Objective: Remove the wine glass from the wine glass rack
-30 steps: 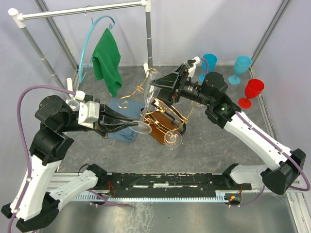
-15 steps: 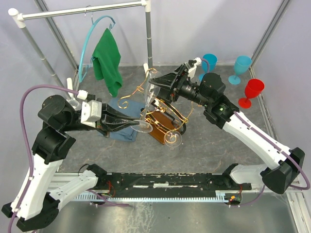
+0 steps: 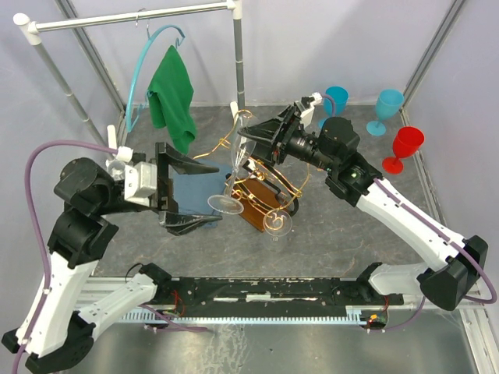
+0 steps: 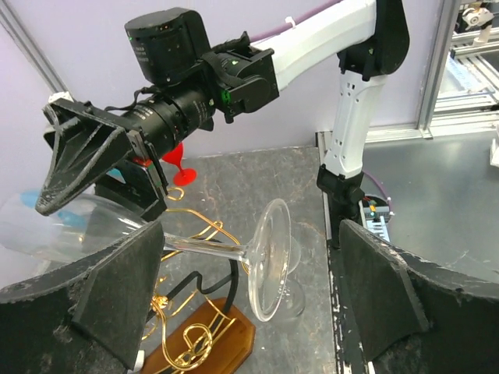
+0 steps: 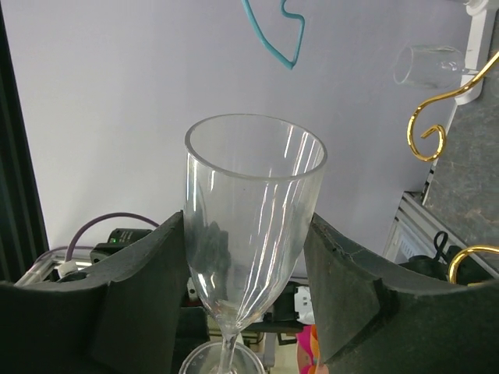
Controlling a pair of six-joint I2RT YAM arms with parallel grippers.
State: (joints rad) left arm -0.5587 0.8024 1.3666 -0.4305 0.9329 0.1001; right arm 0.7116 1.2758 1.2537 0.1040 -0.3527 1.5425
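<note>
Grey mottled table (image 3: 343, 226) inside pale walls; positions are clock directions in the overhead view.

1. Wine glass rack (image 3: 261, 204): stands at the table centre, gold scrolls above a brown wooden base.
2. Wine glass (image 5: 253, 210): clear and tilted, off the table, at the rack's 10 o'clock side. Its bowl points toward 12 o'clock and its foot toward 7 o'clock. The stem crosses above a gold scroll; contact with the wire cannot be determined.
3. Right gripper (image 3: 248, 146): partly closed, with one pad against each side of the bowl, gripping the glass.
4. Left gripper (image 3: 212, 192): spread fully wide. Its pads (image 4: 117, 300) flank the glass foot with clear gaps and hold nothing.
5. Second clear glass (image 3: 277, 224): at the rack's 5 o'clock end.
6. Blue cloth (image 3: 195, 187): flat on the table at the rack's 9 o'clock.
7. Two blue goblets (image 3: 336, 100) and a red goblet (image 3: 405, 148): upright at 2 o'clock.
8. Green cloth (image 3: 173, 97): hangs from the clothes rail (image 3: 132, 17) at 11 o'clock.
</note>
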